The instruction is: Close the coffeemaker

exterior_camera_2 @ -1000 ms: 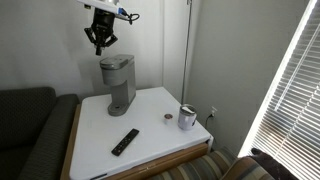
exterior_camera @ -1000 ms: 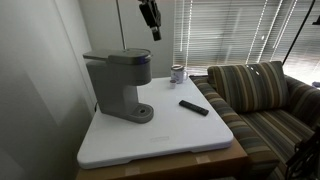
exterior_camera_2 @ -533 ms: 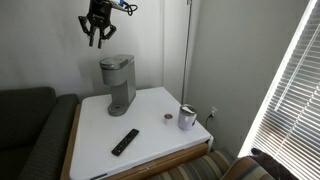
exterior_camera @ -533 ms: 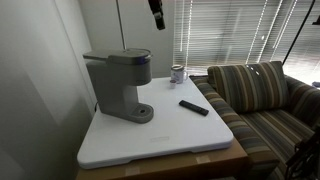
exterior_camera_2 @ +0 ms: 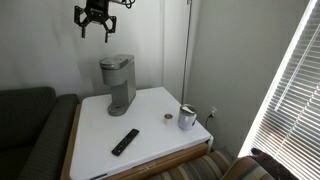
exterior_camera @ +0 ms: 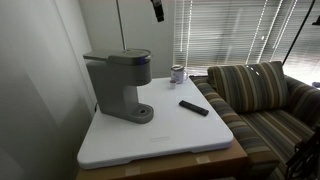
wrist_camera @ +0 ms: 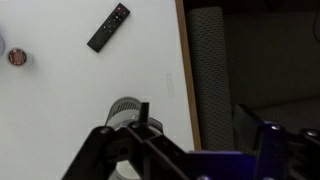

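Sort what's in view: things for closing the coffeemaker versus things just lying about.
For the job: coffeemaker, lid looks down; gripper, raised high over the table.
Lying about: black remote; small cup; small coffee pod beside the cup.

Soft daylight through blinds [exterior_camera: 235, 35]; wrist view blurred.

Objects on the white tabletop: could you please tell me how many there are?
4: a tall matte grey coffeemaker near the wall, a slim black remote lying flat mid-table, a small coffee pod, and a small cup beside that pod. None seems hidden.
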